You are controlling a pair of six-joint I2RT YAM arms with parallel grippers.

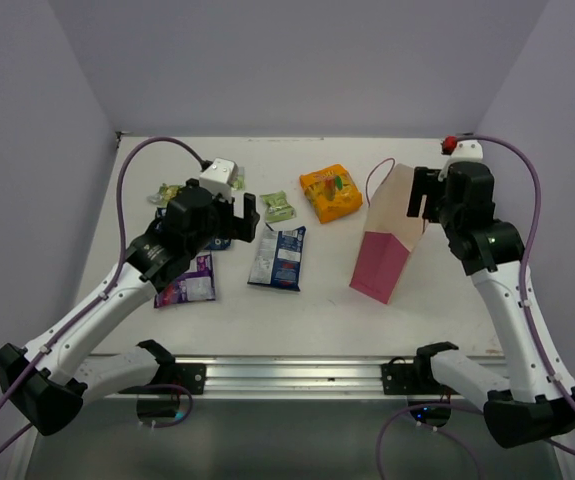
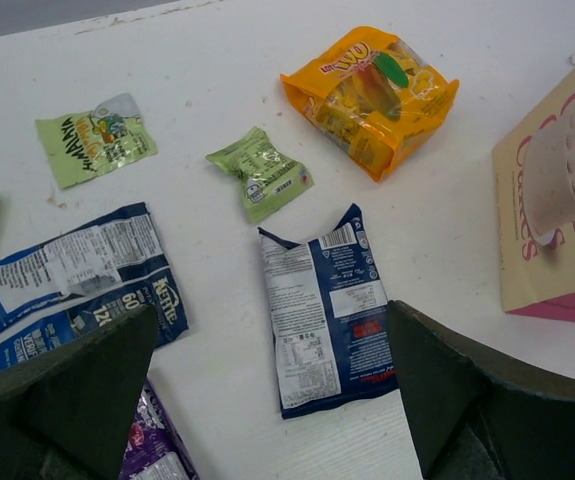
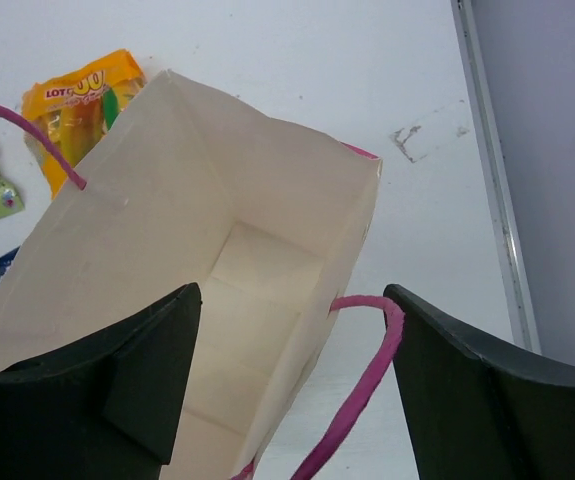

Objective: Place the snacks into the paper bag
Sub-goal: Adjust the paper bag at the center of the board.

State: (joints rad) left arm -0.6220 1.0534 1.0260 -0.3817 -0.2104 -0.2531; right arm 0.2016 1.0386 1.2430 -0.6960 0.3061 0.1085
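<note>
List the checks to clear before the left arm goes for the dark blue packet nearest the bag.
1. Left fingers apart, nothing between them: ok.
2. Dark blue flat foil packet lies flat, clear of the small green wrapped packet: ok.
3. Cream paper bag with magenta side panels has its mouth open and the visible inside is empty: ok.
4. Right fingers clamped on the bag: not ok. They straddle its wall and pink cord handle but stand open.
5. Bag steady enough to take a drop: cannot tell.
</note>
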